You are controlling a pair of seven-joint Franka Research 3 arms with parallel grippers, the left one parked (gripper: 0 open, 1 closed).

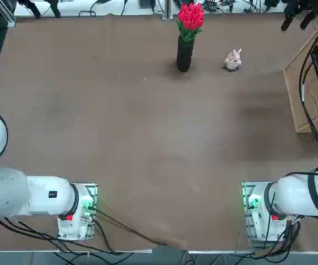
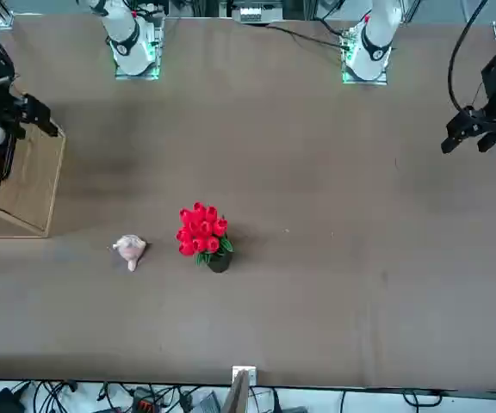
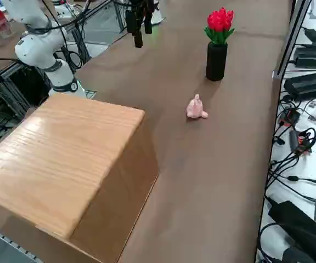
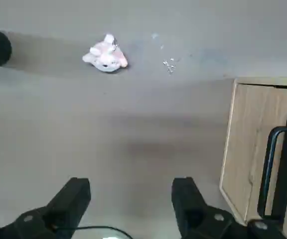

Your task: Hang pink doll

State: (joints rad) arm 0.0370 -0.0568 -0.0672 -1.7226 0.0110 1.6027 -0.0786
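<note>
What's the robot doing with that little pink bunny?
Nothing yet. The pink doll lies alone on the brown table, beside a black vase of red tulips. The right gripper hangs above the table, well away from the doll, jaws open and empty. A wooden box with a black handle stands at the robot's right side of the table. The doll has not been picked up.

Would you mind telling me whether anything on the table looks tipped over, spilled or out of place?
Nothing stands out. The pink doll sits on the table apart from the upright black vase of red tulips. The right gripper hangs open above bare table, beside the wooden box.
</note>
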